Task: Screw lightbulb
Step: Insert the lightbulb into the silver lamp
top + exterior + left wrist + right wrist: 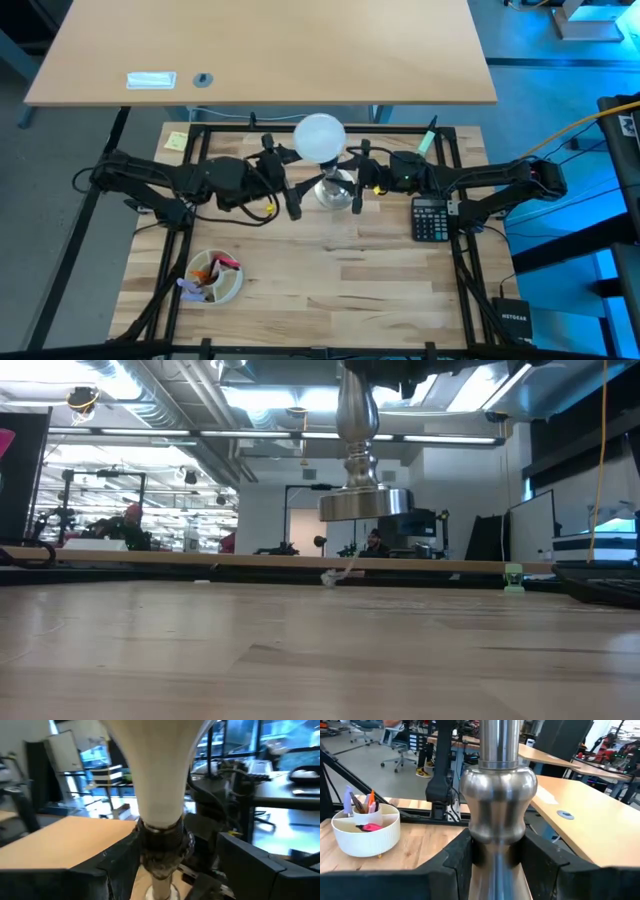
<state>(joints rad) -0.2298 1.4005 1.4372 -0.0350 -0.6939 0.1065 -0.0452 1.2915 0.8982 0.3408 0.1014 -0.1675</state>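
Chrome first: right gripper (495, 855) with fingers clenched on the narrow waist of the stand (497, 810), right under the fat bulge, presumably so nothing slides down. Holds the whole stand hoisted off the surface (300, 660), with the base (365, 503) hanging in mid-air in the low view. Looks like vise duty, steadying the stand for the twisting.

Then the left gripper (175, 855), with fingers parked on either side of the black socket collar (162, 840), just where the neck of the lightbulb (155, 770) goes in. Can't tell whether actually pinching or just bracketing it. Probably set there to turn the bulb home.

Lightbulb itself: sitting in the socket on top of the stand, globe up, held in the air between the two grippers, over the far middle of the surface.

Headcount, going outward:
- 1 lightbulb
- 1 stand
- 2 arms, both busy
- 1 calculator (430, 218), near the right arm
- 1 white divided bowl (232, 290) of pens, toward the near left
- 1 yellow sticky note (176, 141), far left corner
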